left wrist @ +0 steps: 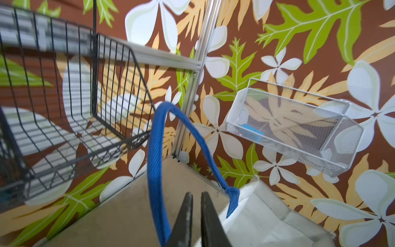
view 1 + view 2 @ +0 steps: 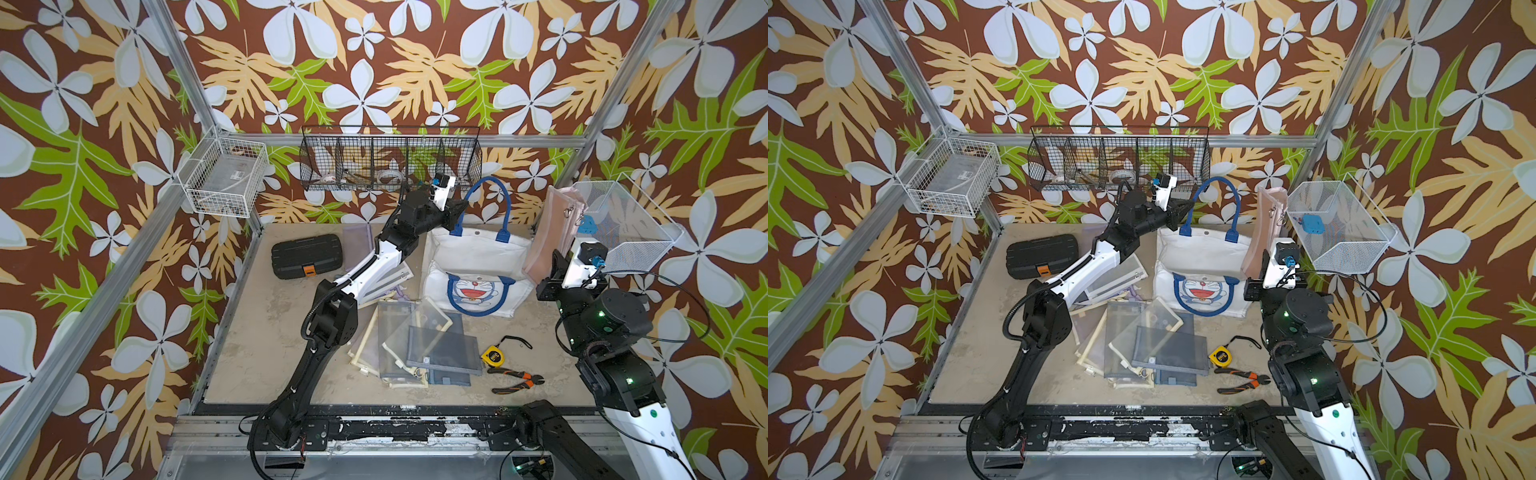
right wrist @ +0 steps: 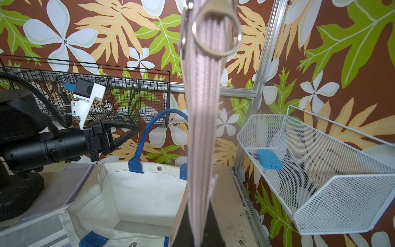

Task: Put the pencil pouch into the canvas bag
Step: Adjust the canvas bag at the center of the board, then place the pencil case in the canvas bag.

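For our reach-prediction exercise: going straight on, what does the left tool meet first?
Probably the raised blue handle of the canvas bag, just beyond the left tool; depth unclear, it might slip past.

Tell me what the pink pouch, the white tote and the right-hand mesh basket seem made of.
The pencil pouch: soft pink fabric, matte, ribbed weave, metal ring. The canvas bag: stiff white woven cloth, creased; blue webbing handles. The mesh basket: probably white-coated metal, fine perforated mesh.
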